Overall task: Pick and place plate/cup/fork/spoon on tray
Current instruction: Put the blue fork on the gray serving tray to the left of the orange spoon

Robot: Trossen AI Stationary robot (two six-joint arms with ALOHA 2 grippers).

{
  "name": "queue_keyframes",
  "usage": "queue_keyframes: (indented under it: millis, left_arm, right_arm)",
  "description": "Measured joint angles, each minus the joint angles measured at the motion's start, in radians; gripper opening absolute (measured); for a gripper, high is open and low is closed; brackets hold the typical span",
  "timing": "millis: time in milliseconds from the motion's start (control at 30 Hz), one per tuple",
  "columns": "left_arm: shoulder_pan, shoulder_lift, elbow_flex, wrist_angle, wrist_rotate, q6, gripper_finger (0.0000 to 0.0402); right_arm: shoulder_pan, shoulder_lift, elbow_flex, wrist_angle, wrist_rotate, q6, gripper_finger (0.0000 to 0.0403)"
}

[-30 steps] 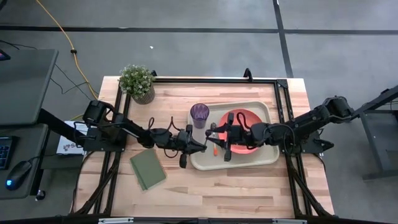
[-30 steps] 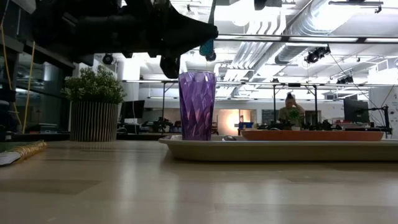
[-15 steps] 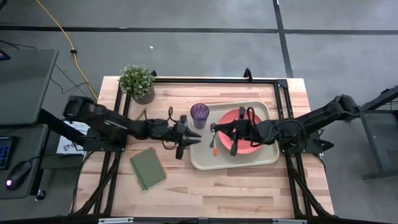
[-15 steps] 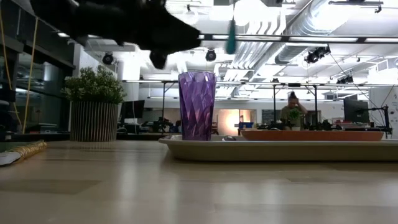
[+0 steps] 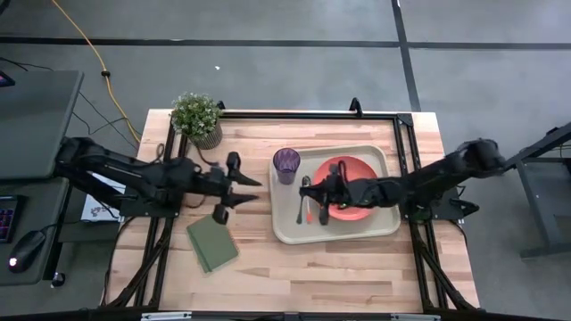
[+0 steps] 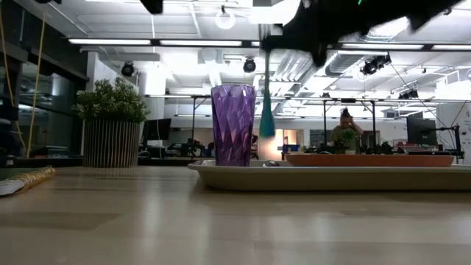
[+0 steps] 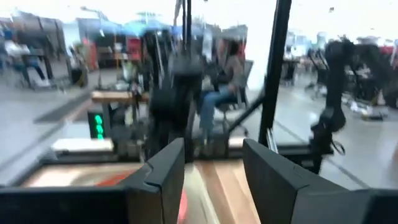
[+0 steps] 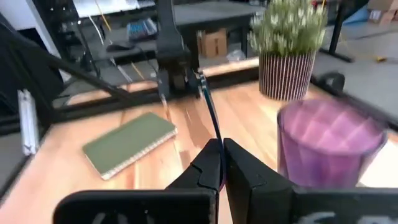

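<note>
1. Well apart from the tray, near the tabletop's left edge, the left gripper hangs above bare wood, between the potted green plant at the far-left corner and the flat green rectangular pad. Its fingers are spread with nothing between them. It seems parked there to leave the tray free for the other arm.
2. Next, the small translucent purple plastic cup stands upright in the far-left corner of the large beige rectangular tray, tucked away where it leaves room for the other pieces.
3. Just right of the cup, the right gripper is clamped on the slim fork, which hangs upright, light-blue handle end down, over the tray's left part. Gripped by its upper end, it can likely be lowered beside the plate without brushing the cup.
4. Filling the tray's right half, the round orange-red plastic plate lies flat under the right arm.
5. Lastly, the spoon lies on the tray, just left of the plate. Only the fork clearly remains to be set down.
</note>
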Motion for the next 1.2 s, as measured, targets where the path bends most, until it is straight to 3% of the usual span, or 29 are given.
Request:
queue_keyframes:
  millis: [267, 433, 1200]
  left_arm:
    - [-0.004, -0.093, -0.033, 0.018, -0.008, 0.011, 0.0145]
    - [-0.004, -0.092, -0.043, 0.008, -0.007, 0.002, 0.0145]
    - [-0.004, -0.092, -0.043, 0.007, -0.007, -0.009, 0.0145]
  right_arm:
    - [-0.174, 0.242, 0.033, 0.167, -0.317, 0.102, 0.0000]
    - [-0.225, 0.315, 0.066, 0.175, -0.416, 0.138, 0.0000]
    - [-0.304, 0.409, 0.067, 0.094, -0.402, 0.258, 0.0001]
